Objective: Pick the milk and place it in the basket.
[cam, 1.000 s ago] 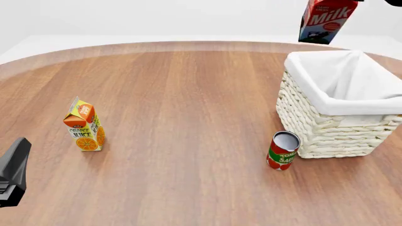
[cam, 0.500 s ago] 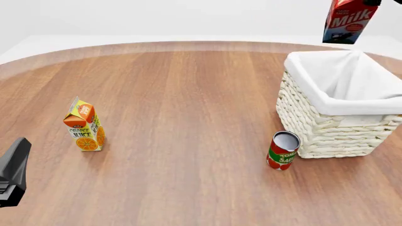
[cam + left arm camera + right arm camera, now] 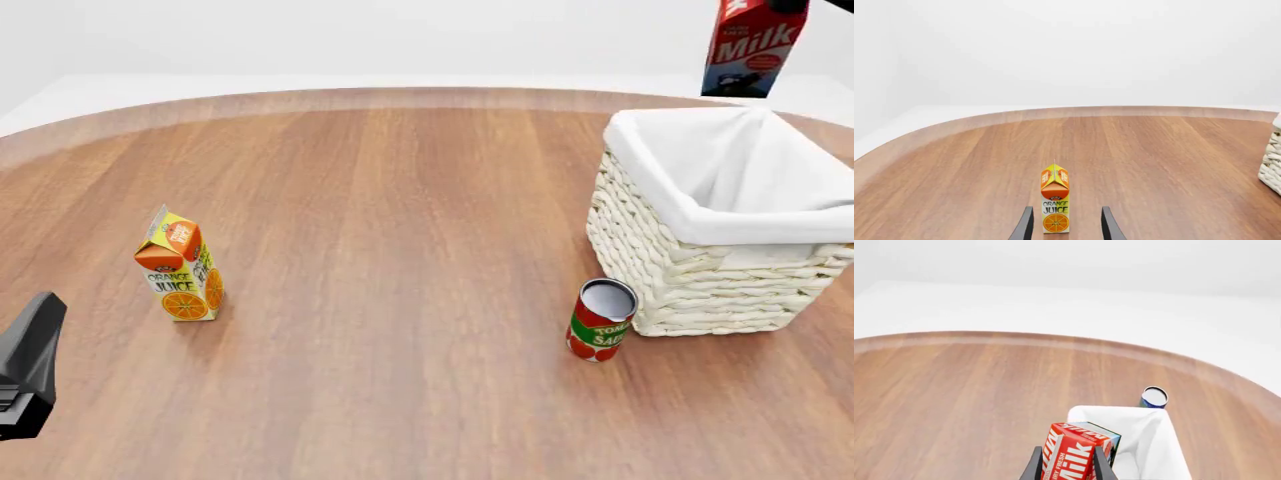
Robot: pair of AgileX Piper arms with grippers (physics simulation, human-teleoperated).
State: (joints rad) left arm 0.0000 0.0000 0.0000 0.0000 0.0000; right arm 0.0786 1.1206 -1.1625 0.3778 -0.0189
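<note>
Gripping the milk (image 3: 1073, 456) between its 2 dark fingers (image 3: 1034, 466), the right gripper (image 3: 1066, 467) holds the carton high in the air, with the basket (image 3: 674, 275) directly below and slightly ahead of it; in the front view the milk (image 3: 751, 45) hangs a little tilted above the basket's far rim, touching nothing else. The carton looks like a light, stiff cardboard box with smooth printed faces, so it could slip or twist if squeezed loosely; the flat side walls near the upper body seem the sound place to pinch, which is about where the fingers sit. Compared with 0.5 s ago, the milk has moved a little further right and down in the front view, after a bigger rightward shift since 1 s ago. Off to that gripper's left, near the basket, stands the tomato can (image 3: 601, 320). The left gripper (image 3: 1066, 225) rests spread apart and empty, with the orange juice carton (image 3: 1055, 202) just beyond its fingertips, unchanged.
</note>
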